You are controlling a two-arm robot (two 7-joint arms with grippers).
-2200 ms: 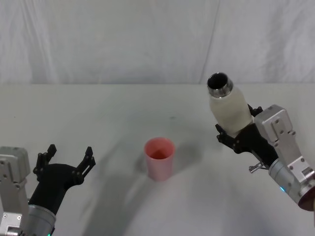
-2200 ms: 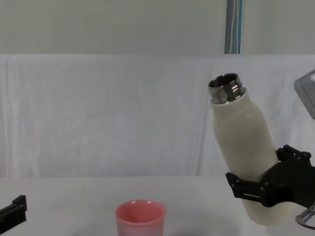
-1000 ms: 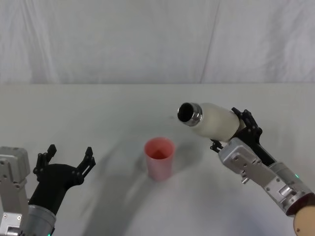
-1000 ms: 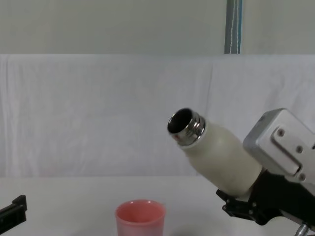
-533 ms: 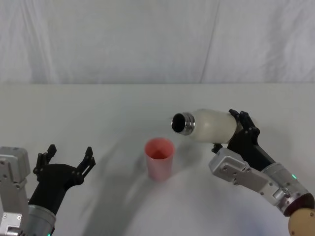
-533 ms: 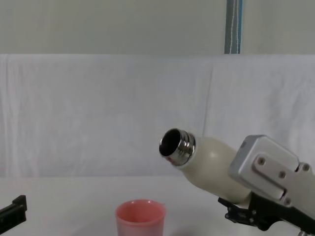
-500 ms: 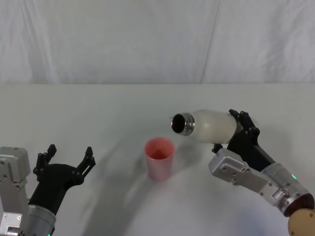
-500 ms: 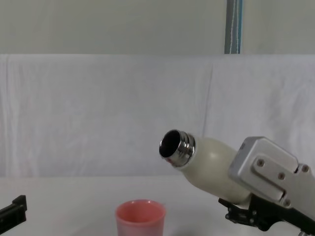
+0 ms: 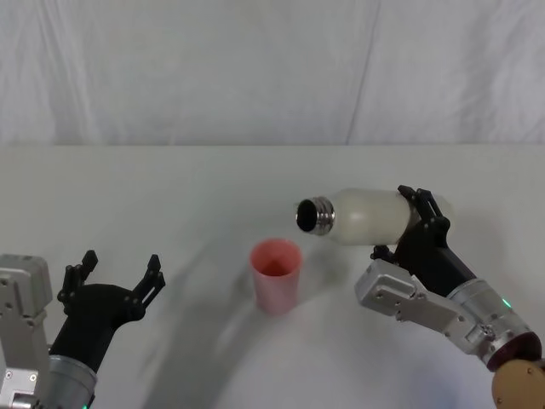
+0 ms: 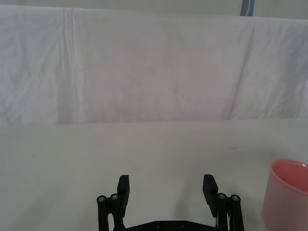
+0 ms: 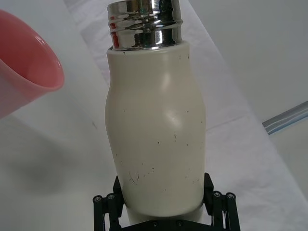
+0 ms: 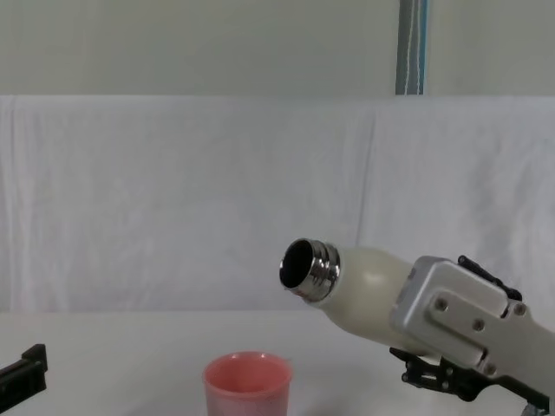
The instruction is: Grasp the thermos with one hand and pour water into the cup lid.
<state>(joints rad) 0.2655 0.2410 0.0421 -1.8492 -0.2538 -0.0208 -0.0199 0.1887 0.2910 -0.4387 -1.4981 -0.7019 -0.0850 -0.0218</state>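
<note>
One thermos (image 9: 366, 216) was tipped nearly level above the table (image 9: 170, 196), clamped in the right gripper (image 9: 417, 223), its steel mouth above and just right of the one upright cup lid (image 9: 275, 274). Contents undetermined. The left gripper (image 9: 111, 285) sat apart, fingers spread.

Even, soft, bright light falls from above. The worktop (image 9: 170, 196) carries only faint grey shadows, one beside the cup lid (image 9: 276, 274). The thermos (image 11: 154, 130) shows crisp mirror glints on its steel neck. All views are sharp, without visible edge distortion.
</note>
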